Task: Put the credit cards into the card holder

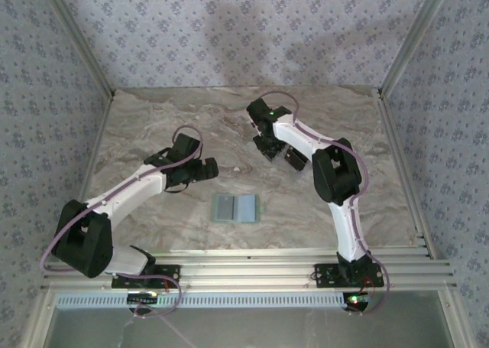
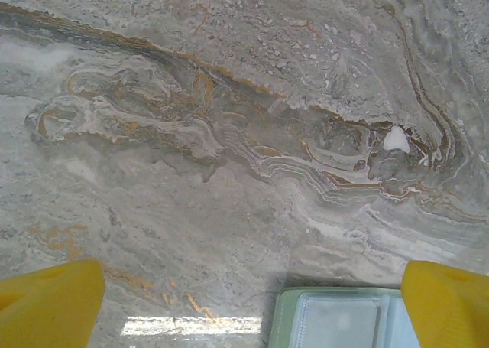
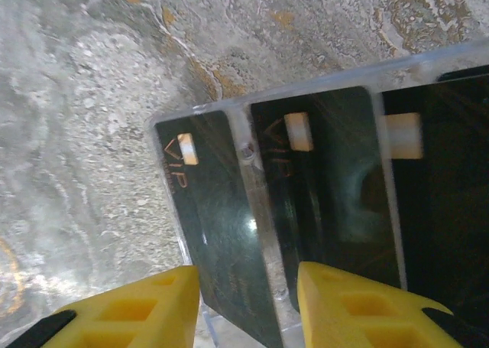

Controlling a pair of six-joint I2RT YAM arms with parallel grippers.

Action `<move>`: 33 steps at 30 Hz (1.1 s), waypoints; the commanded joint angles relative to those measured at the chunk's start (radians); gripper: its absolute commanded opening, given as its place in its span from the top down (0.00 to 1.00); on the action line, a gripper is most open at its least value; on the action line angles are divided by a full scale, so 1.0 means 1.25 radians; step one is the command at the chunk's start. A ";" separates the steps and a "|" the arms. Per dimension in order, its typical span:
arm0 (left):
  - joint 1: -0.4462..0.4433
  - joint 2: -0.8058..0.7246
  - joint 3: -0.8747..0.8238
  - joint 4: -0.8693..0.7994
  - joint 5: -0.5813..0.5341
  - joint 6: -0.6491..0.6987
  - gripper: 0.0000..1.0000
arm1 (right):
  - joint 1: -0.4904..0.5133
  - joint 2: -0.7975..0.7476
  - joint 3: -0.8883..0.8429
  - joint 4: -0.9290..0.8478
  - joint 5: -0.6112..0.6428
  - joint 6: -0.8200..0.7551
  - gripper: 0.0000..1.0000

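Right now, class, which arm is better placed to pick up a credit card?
The right: the right gripper straddles a credit card; the left gripper hangs open by the card holder.

Open card holder (image 1: 235,209) on table (image 1: 191,111)

Card holder (image 2: 336,319) partly beyond the left wrist view's lower edge

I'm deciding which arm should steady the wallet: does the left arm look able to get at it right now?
Probably yes: the wallet lies open on the table close to the left arm's wide-open jaws, with nothing between them.
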 commanded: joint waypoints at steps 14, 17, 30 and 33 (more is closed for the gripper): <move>0.000 0.017 -0.023 0.021 0.009 -0.016 0.00 | 0.000 0.021 0.053 -0.019 -0.043 -0.018 0.72; 0.001 0.016 -0.024 0.023 0.009 -0.017 0.00 | 0.000 0.020 0.057 -0.022 -0.051 -0.018 0.76; 0.000 0.019 -0.025 0.021 0.017 -0.015 0.00 | -0.028 -0.003 0.055 -0.023 -0.135 -0.020 1.00; 0.000 0.020 -0.025 0.022 0.019 -0.008 0.00 | -0.037 -0.024 0.056 -0.021 -0.166 -0.020 1.00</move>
